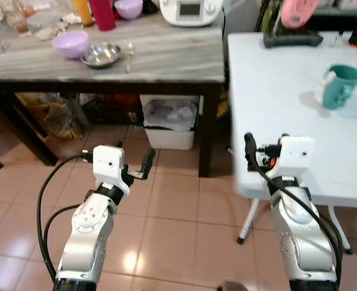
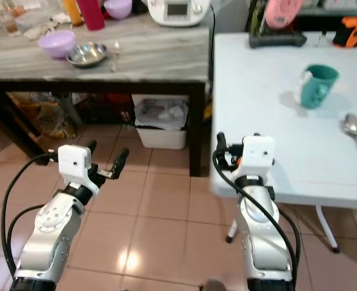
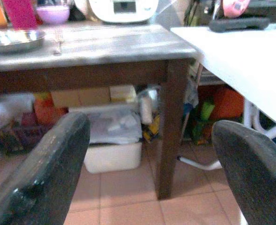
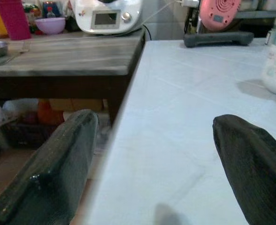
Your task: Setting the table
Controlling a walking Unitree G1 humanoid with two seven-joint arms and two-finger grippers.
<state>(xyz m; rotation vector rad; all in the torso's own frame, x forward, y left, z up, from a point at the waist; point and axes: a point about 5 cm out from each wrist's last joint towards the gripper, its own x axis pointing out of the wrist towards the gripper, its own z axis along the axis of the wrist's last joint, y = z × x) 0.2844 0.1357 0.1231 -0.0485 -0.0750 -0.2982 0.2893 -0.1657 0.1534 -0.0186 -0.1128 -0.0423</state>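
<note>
Both hands seen raised ahead of robot, fingers spread wide, nothing held. Left hand [image 1: 133, 159] held over tiled floor [image 1: 166, 206], before wooden desk [image 1: 166, 57]. Right hand [image 2: 236, 145] held at near edge of white desk [image 2: 275, 121]. Teal mug [image 2: 315, 86] stood on white desk, spoon [image 2: 354, 130] laid near it. Purple bowl [image 1: 70, 44] and steel bowl [image 1: 102, 54] set touching on wooden desk.

I stand in a home kitchen or dining corner. At my 11 o'clock is a wood table [image 1: 166, 57] with bowls [image 1: 71, 43], a steel dish [image 1: 102, 54] and a cooker [image 1: 190, 11]. At 1 o'clock a white table [image 1: 275, 97] holds a mug [image 1: 342, 86]. Under me are tiles [image 1: 178, 212], with a bin [image 1: 170, 124] below the wood table.
</note>
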